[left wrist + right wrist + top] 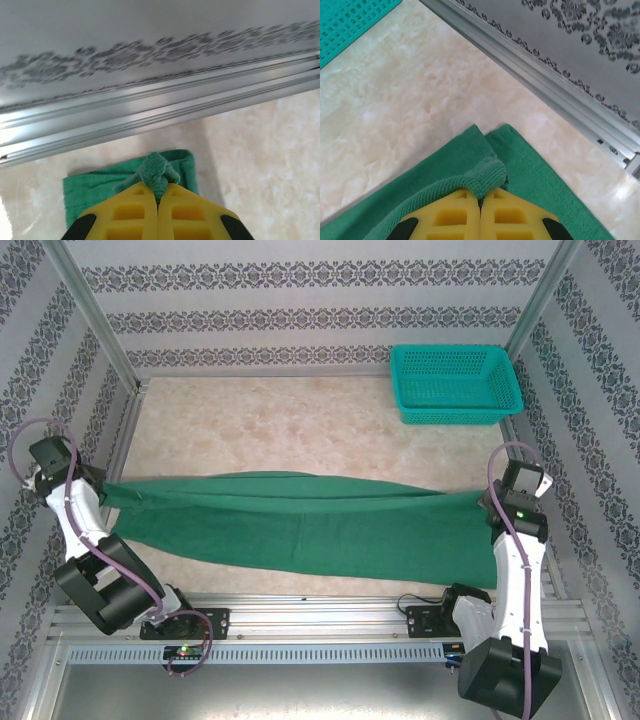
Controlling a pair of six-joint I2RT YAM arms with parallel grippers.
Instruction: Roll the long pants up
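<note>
Seen from above, the long pants [300, 530] lie stretched across the near half of a pale marbled table [270, 430]. Their long axis runs left to right, parallel to the table's near edge. The fabric narrows to a blunt edge at the left end and spreads wider toward the right, with a long fold along the top edge. Which end is the waist cannot be told. The left gripper [101, 491] meets the narrow left end, and the right gripper [489, 503] meets the right end. A teal basket [455, 385] sits at the far right corner, well apart from the pants. In the left wrist view, the yellow fingers [130, 212] are pressed together, pinching a bunched tuft of green fabric between their tips. A flat end of the pants lies on the table just beyond, near an aluminium rail [150, 115] below a patterned wall [150, 50]. In the right wrist view, the yellow fingers [512, 215] are likewise clamped together on a ribbed green edge. Two folds of cloth spread out from the pinch, and a corner of the basket shows at the upper left.
</note>
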